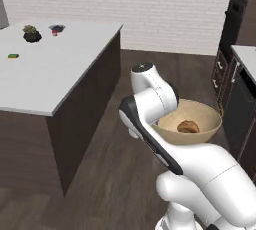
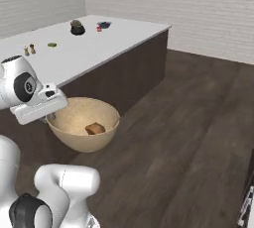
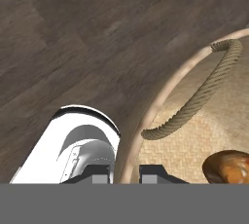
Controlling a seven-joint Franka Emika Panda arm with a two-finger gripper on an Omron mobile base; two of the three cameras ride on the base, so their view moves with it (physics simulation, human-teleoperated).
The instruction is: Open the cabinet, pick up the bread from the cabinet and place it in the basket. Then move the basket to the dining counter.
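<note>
Basket (image 2: 84, 123) pinched at rim by end effector (image 3: 127, 175), bread (image 1: 188, 126) inside. Carry step; counter (image 1: 50, 69) must be reached, basket lowered level.

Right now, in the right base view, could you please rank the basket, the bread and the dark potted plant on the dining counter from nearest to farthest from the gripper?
1. basket: its rim is at the gripper.
2. bread: inside the basket.
3. dark potted plant: far back on the dining counter.
</note>
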